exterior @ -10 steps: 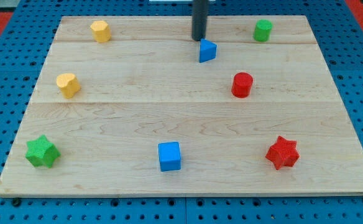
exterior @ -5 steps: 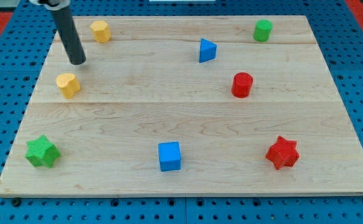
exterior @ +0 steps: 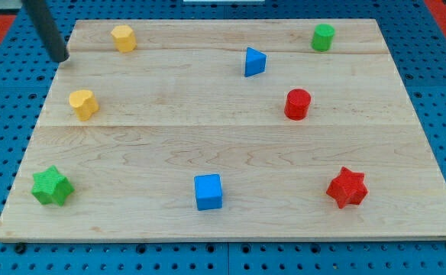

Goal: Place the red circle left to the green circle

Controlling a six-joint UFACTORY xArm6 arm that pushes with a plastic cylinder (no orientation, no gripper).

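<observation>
The red circle [exterior: 297, 104] stands on the wooden board [exterior: 231, 145] right of centre. The green circle [exterior: 323, 37] stands near the board's top right corner, above and slightly right of the red circle. My tip [exterior: 59, 57] is at the board's top left edge, far left of both circles and touching no block.
A blue triangle [exterior: 254, 61] lies up and left of the red circle. Two yellow blocks [exterior: 123, 37] [exterior: 83, 104] sit at the left. A green star [exterior: 52, 186], a blue cube [exterior: 208, 192] and a red star [exterior: 347, 187] line the bottom.
My tip swept from beside the blue triangle at top centre leftward across the board to its top left edge. No block has moved.
</observation>
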